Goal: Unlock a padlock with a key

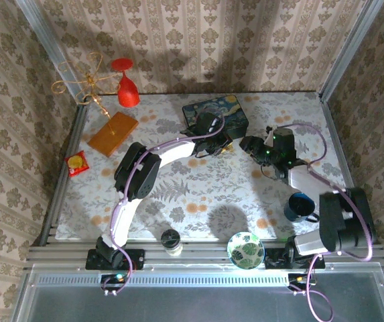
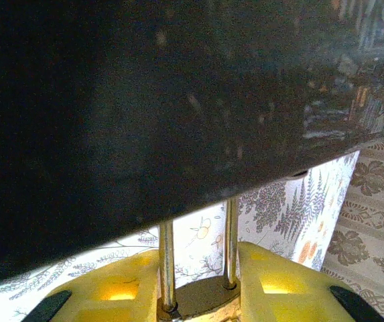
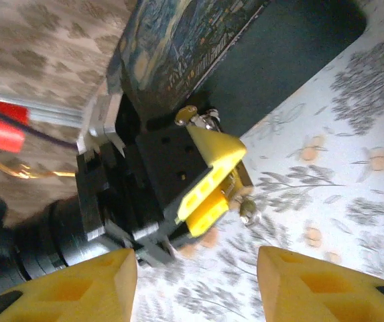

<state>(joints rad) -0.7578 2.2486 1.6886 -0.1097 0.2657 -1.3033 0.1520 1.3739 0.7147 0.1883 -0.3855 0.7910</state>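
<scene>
We find the left fingers (image 2: 282,282) closed narrowly on the brass body of the padlock (image 2: 202,302). Its thin silvery shackle projects out of the grip, just below the dark side wall of the starry-night box (image 1: 235,107). The right fingers (image 3: 326,285) stand wide apart and hold nothing; they hover near the box's near right corner, above the flowered counter (image 1: 198,194), and face the left fingers.
</scene>
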